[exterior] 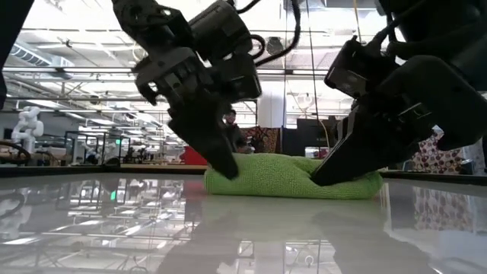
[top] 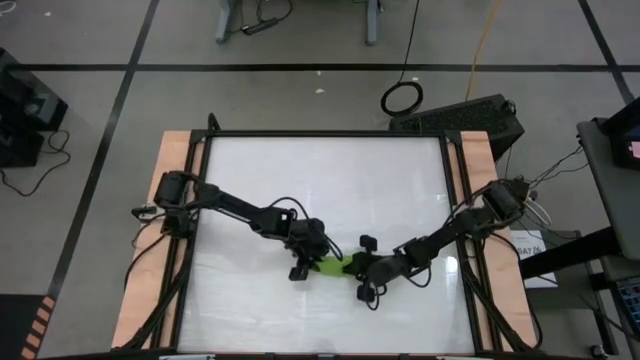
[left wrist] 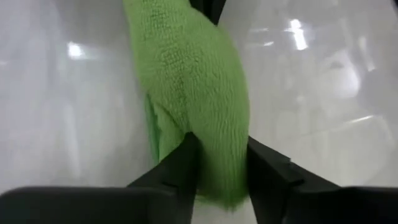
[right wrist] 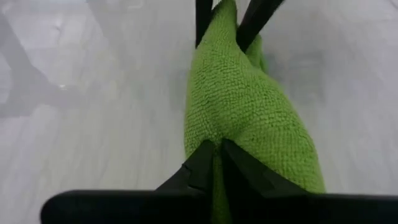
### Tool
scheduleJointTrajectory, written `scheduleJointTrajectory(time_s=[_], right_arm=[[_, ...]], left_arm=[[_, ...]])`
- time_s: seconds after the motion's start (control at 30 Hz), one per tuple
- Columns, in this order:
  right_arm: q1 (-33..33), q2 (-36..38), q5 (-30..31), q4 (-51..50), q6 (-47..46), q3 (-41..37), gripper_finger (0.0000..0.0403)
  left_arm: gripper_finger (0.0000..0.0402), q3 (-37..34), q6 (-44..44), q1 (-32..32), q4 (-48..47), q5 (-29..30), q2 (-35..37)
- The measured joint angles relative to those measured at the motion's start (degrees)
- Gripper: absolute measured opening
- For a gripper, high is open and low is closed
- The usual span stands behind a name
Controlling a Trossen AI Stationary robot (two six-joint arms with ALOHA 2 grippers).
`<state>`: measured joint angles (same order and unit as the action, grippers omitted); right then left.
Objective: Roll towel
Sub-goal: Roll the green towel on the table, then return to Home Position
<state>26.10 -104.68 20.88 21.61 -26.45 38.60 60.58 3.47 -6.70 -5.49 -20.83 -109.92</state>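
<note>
towel: lime-green soft knit cloth (exterior: pixel 293 176), bunched into a low roll on glossy white table (top: pixel 300 180), long axis run from one pincer to the other | L gripper (left wrist: pixel 219 177): one end pinched, jaws narrowly apart | R gripper (right wrist: pixel 217 163): opposite end clamped, nearly closed | both equally near; roll lies betw. them

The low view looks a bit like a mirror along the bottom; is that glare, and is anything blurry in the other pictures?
Low view: the glossy table reflects the ceiling lights and the towel. High view: the tabletop is a washed-out white. Left wrist view: soft light spots on the table, the towel's near end blurred. Right wrist view: the towel's weave is sharp near the right pincer.
</note>
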Motion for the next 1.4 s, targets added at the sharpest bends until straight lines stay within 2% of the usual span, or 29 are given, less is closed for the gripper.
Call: scheduleJointTrajectory(time_s=[0.13, 0.3, 0.5, 0.83, 1.0, 1.23, 1.4], right_arm=[[-1.71, -0.09, -0.60, 3.91, 1.10, -1.75, 0.0029], [-5.36, -0.11, -3.76, 4.42, 3.71, -1.78, 0.0029], [-10.80, -0.19, -7.24, 5.41, 8.07, -1.79, 0.0029], [-19.77, -0.26, -17.22, 8.32, 13.25, -1.93, 0.0029], [-21.48, -0.09, -20.86, 10.44, 14.04, -2.03, 0.0032], [-21.22, 5.71, -22.64, 8.28, 15.21, -2.12, 0.0080], [-20.07, 14.06, -22.63, 2.73, 16.86, -2.04, 0.0132]], left_arm=[[0.0153, -0.09, -2.39, -0.64, -5.04, 5.38, 4.67], [0.0172, -0.03, -2.80, -2.63, -12.96, 12.84, 11.22], [0.0174, 0.03, -1.54, -7.86, -16.78, 19.23, 16.58], [0.0174, 0.11, 4.58, -17.64, -28.88, 37.24, 23.82], [0.0173, -0.06, 6.76, -21.67, -31.63, 41.12, 27.49], [0.0173, -5.64, 11.09, -26.10, -31.03, 48.74, 34.04], [0.0173, -13.39, 16.82, -28.27, -27.98, 50.35, 39.95]])
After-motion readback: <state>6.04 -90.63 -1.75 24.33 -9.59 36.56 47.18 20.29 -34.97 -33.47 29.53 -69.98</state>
